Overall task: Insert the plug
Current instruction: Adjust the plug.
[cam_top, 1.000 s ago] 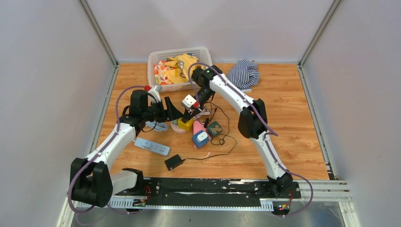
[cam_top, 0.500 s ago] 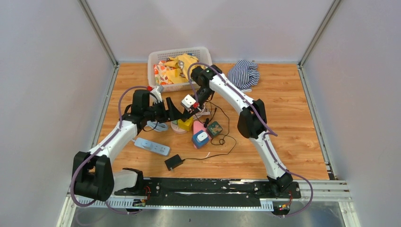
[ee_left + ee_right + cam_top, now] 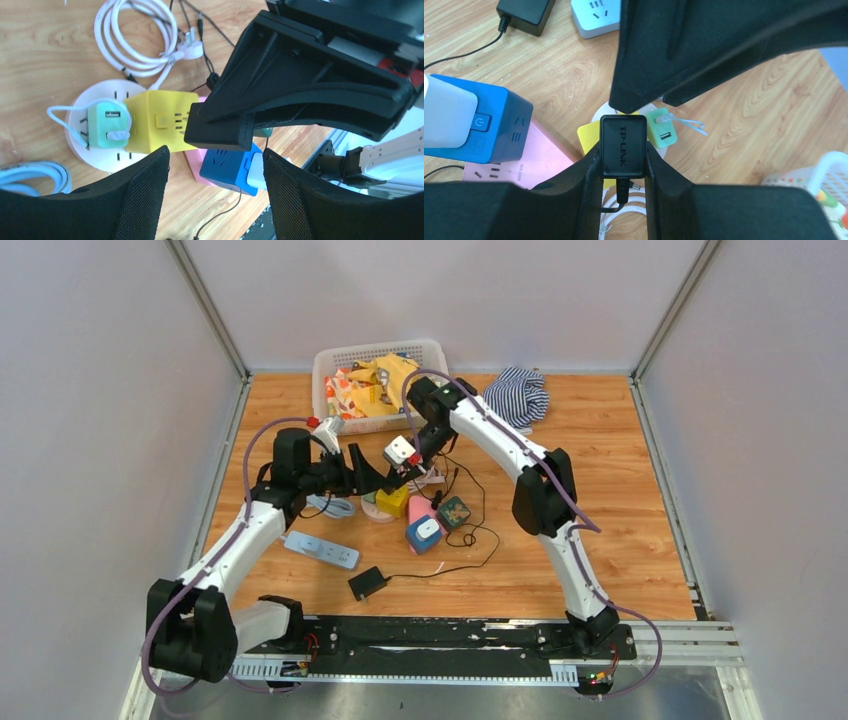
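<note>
Right now the right gripper [image 3: 623, 156] is squeezed tight on the black plug [image 3: 622, 134], holding it just above the yellow cube [image 3: 155, 122]. I think the plug is not pushed in yet, so that job is left. The left gripper [image 3: 214, 154] is spread wide with nothing in it, just left of the cube.

Two cube sockets are counted: the yellow cube [image 3: 155, 122] and, near it, the blue cube [image 3: 225, 167]. Two black adapters are counted: the TP-LINK adapter [image 3: 623, 146] over the yellow cube, the adapter brick [image 3: 367, 583] well apart. One round socket [image 3: 95, 95], one pink socket [image 3: 531, 160], one power strip [image 3: 321, 551] and one basket [image 3: 380, 346] are seen.
</note>
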`<state>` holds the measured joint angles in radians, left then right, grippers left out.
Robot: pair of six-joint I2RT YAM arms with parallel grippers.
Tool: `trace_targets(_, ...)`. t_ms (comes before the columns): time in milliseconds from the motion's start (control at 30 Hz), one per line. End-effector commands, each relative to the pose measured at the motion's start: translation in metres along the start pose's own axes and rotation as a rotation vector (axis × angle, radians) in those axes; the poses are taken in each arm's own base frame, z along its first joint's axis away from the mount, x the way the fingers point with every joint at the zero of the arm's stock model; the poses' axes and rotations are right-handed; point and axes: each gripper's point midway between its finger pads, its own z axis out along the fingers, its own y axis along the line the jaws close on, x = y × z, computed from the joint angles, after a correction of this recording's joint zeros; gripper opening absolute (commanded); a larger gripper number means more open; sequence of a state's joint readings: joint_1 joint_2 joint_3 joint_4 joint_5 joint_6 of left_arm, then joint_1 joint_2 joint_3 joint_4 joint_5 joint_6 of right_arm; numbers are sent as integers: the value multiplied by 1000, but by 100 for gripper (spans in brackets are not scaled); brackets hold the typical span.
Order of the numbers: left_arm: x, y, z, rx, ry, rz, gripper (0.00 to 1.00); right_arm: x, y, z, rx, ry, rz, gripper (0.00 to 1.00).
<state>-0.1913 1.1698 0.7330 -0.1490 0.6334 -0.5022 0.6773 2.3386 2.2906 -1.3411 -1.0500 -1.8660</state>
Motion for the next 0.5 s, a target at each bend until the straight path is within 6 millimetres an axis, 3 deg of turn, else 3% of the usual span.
trace_targets(0,-27,-20,-13,52,-117,168,70,-39,-20,-29,114,-46,2,0)
trace_targets(200,-34,-50,-28,126,-203,440,72,-69,-11,-45,158,-144,9,0)
trace_targets(467,-26,-73,-38,204,-220,612,71,-101,-1,-48,176,-251,9,0)
